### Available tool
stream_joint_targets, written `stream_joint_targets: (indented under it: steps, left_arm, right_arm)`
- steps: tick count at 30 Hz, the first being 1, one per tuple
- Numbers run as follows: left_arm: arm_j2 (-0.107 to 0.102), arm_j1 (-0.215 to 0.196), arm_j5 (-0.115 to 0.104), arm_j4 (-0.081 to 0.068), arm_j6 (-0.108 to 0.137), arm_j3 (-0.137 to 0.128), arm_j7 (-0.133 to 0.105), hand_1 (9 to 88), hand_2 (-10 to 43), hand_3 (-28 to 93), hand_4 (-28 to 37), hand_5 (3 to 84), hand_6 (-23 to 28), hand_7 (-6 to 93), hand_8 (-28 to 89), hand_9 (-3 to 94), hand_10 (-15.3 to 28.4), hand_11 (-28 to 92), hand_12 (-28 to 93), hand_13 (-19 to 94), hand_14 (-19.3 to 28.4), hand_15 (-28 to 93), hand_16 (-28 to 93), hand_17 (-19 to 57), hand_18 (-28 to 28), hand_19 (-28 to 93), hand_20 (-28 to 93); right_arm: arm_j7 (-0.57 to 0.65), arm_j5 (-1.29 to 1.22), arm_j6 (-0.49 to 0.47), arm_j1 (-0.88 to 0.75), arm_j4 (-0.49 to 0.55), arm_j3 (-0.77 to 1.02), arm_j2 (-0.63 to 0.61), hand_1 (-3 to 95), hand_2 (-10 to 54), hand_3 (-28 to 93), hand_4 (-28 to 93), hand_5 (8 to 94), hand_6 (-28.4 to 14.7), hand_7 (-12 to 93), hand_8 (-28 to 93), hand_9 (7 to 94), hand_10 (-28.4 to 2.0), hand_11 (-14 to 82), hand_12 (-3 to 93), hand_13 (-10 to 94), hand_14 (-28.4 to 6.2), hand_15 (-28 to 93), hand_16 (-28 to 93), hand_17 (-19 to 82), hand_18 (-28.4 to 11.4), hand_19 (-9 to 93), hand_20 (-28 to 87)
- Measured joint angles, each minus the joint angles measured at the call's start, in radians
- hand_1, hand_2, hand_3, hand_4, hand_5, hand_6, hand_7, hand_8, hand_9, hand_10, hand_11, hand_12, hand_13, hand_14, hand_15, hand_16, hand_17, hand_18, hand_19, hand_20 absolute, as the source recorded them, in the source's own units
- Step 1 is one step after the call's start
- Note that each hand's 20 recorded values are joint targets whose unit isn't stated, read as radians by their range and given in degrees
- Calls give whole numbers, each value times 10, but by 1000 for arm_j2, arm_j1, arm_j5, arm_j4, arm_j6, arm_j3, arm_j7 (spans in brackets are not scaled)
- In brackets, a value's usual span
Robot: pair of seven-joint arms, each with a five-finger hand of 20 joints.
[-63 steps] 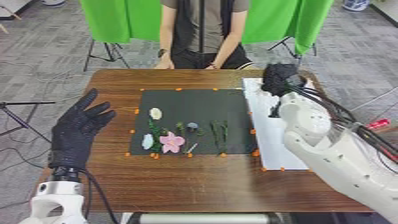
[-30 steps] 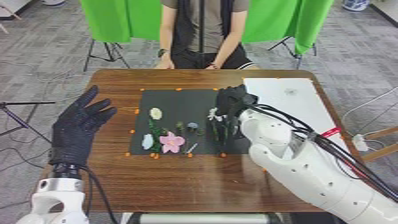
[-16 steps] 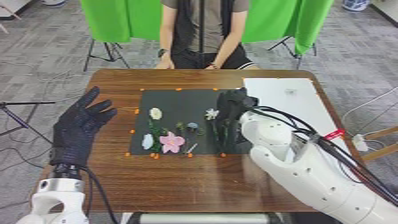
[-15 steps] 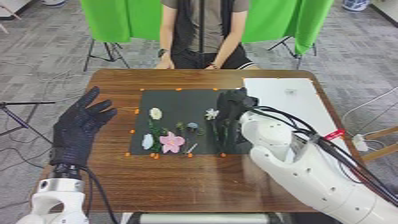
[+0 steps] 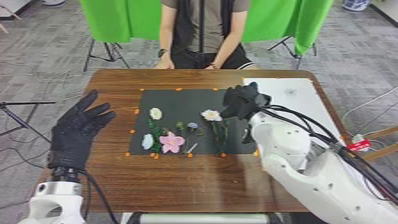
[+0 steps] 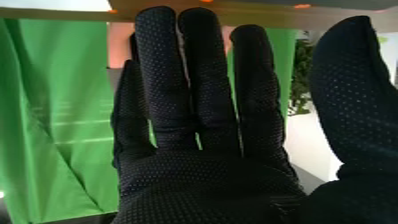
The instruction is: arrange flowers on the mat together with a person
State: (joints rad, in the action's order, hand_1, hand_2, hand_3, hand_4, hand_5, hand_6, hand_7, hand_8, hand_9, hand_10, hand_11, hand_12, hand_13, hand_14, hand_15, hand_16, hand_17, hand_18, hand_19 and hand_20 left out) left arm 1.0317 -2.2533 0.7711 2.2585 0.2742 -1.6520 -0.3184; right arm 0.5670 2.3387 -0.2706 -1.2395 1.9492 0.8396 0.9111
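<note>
Head view: the mat [image 5: 182, 99] lies on the brown surface [image 5: 178, 185], the flowers spread over it. The white flower [image 5: 211, 115] is on the mat's right half, at the far end of the long green stems [image 5: 223, 136]. The pink flower [image 5: 171, 142] sits toward the mat's near left, just beside the pale bloom [image 5: 147, 141]; the cream bloom [image 5: 155, 113] is farther up the mat's left side, and the small blue bloom [image 5: 192, 126] near its middle. A white sheet [image 5: 289, 100] lies right of the mat. The right hand [image 5: 242, 102] is at the mat's far right corner, near the white flower; in the right wrist view its fingers [image 6: 209, 75] are straight, gripping nothing. Left of the mat, the left hand [image 5: 73, 135] has its fingers loosely open.
</note>
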Motion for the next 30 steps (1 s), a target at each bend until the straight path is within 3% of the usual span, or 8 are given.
stream_joint_targets:
  steps: [5, 8, 12, 16, 20, 24, 30]
  left_arm:
    - [-2, -6, -2, 2, 8, 0, -8, 220, 65, 774, -274, 377, 86, 60, -67, 385, 197, 241, 115, 295, 265, 525, -72, -48, 250, 553, 265]
    - [-6, -7, -4, 2, 12, 2, -16, 220, 65, 774, -274, 377, 86, 60, -67, 386, 197, 241, 115, 295, 265, 525, -73, -48, 250, 552, 265]
    - [-7, -7, -5, 2, 13, 2, -19, 219, 65, 774, -275, 376, 85, 60, -67, 385, 196, 240, 115, 295, 265, 524, -73, -50, 251, 544, 259]
    - [-3, -24, -5, 4, 14, -9, -19, 218, 66, 771, -278, 375, 83, 60, -68, 386, 195, 236, 112, 300, 262, 511, -76, -51, 250, 536, 250]
    - [3, -46, -6, 6, 15, -24, -21, 216, 66, 770, -281, 376, 82, 58, -68, 390, 192, 227, 108, 316, 251, 462, -78, -51, 250, 532, 239]
    - [9, -52, -6, 5, 16, -24, -21, 212, 67, 768, -282, 376, 80, 57, -68, 388, 186, 215, 105, 319, 242, 439, -73, -51, 251, 531, 231]
    - [17, -55, 5, 5, 10, -20, -26, 206, 66, 767, -283, 375, 77, 54, -68, 384, 183, 204, 105, 312, 244, 431, -63, -52, 250, 533, 226]
  right_arm:
    - [-7, 1, 3, -23, 27, 35, -2, 344, -95, 722, -275, 623, 42, 156, -157, 685, -118, 253, 166, 576, -118, 528, 135, 102, -179, 532, 223]
    - [-8, -18, 28, -67, 68, 98, 1, 311, -56, 726, -271, 597, 27, 157, -155, 654, -125, 241, 161, 556, -123, 514, 130, 97, -177, 514, 211]
    - [-51, -223, 161, -214, 190, 310, 30, 267, -3, 726, -267, 545, 19, 152, -152, 585, -137, 203, 149, 499, -142, 471, 120, 79, -179, 463, 191]
    - [-218, -485, 298, -395, 301, 532, 118, 241, 23, 725, -268, 483, 19, 148, -144, 522, -150, 170, 145, 440, -157, 414, 117, 65, -181, 426, 186]
    - [-402, -608, 226, -553, 322, 709, 260, 227, 38, 724, -268, 445, 23, 135, -136, 484, -147, 142, 145, 399, -167, 359, 126, 55, -178, 387, 188]
    - [-449, -797, 105, -709, 302, 856, 382, 219, 45, 728, -270, 439, 27, 129, -131, 475, -141, 128, 147, 391, -166, 326, 146, 54, -175, 368, 197]
    - [-450, -1132, 280, -930, 289, 824, 417, 207, 60, 731, -272, 427, 31, 127, -131, 471, -138, 120, 146, 383, -169, 310, 156, 50, -176, 358, 203]
